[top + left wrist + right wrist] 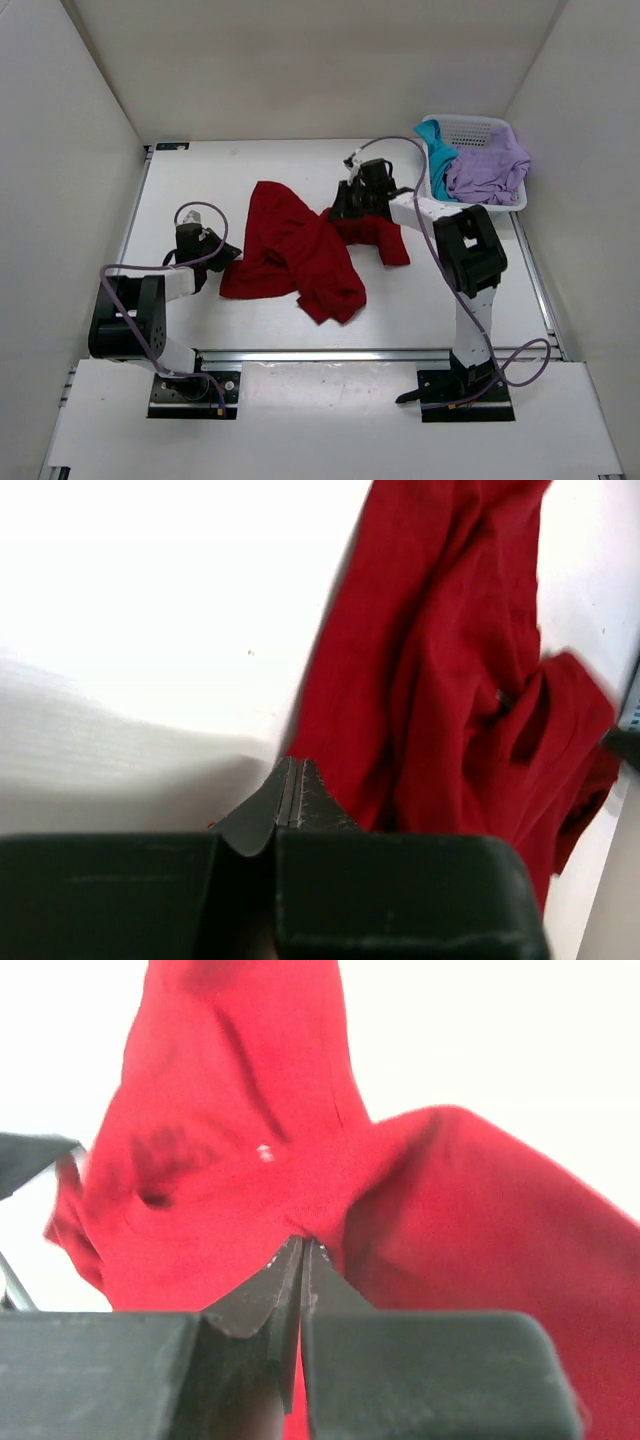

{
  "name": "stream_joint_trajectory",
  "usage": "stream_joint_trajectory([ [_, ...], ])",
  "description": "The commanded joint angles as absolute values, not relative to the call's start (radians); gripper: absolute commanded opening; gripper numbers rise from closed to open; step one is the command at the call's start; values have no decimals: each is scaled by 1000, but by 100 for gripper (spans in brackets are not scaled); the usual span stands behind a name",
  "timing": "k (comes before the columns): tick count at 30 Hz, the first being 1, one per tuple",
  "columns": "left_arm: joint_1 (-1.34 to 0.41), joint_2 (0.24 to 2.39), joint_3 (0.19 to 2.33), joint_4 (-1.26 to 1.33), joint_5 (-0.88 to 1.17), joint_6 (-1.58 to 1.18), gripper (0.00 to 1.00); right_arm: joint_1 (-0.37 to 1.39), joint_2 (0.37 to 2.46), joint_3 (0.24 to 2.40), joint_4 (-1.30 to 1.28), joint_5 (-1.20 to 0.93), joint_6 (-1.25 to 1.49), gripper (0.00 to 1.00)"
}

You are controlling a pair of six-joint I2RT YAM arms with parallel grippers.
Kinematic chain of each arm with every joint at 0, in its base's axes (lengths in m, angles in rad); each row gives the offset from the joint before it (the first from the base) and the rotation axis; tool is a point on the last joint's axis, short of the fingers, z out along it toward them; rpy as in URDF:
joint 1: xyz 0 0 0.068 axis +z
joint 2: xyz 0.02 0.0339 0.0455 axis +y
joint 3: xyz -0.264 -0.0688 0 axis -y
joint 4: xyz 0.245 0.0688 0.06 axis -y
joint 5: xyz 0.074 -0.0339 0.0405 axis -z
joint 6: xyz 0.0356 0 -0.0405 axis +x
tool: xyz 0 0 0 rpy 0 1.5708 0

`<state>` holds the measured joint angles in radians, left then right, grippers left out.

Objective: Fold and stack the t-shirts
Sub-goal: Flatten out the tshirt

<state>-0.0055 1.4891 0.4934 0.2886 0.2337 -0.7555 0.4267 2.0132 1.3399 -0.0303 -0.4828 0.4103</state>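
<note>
So the left gripper (290, 765) (226, 256) was seen clamped shut right at the near-left edge of the red t-shirt (440, 680) (295, 245). A sliver of red showed on both sides of the tips, so the hem looked to be pinched. The right gripper (302, 1245) (346, 212) was closed too, its tips buried in a bunched fold of the same shirt (230, 1140) at its far-right side. The red t-shirt was left crumpled and unfolded across the middle of the table (250, 165), strung between the two grippers, with one flap laid out to the right past the right gripper. Further out, in the far-right corner, the white mesh basket (480, 123) was parked with two shirts stuffed in it. The teal t-shirt (437, 160) was draped over its left rim and the lavender t-shirt (487, 168) was heaped in the rest, spilling a bit over the right side
</note>
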Motion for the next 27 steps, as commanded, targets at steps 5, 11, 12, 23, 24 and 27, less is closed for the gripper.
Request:
stream_joint_trajectory([
  [5, -25, 1329, 497, 212, 158, -709, 5, 402, 2163, 1864, -334, -469, 296, 9],
  [11, -26, 1229, 411, 213, 129, -701, 28, 486, 1889, 1527, -218, -285, 273, 43],
  [12, -34, 1248, 413, 215, 139, -701, 32, 501, 1875, 1494, -198, -285, 265, 42],
  [23, -104, 1463, 486, 241, 198, -703, 54, 790, 1933, 1459, -259, -48, 112, 47],
  [24, -107, 1465, 479, 253, 202, -703, 55, 801, 1939, 1479, -274, -37, 101, 47],
  [27, -124, 1480, 488, 262, 215, -704, 51, 824, 1999, 1508, -305, 63, 95, 46],
])
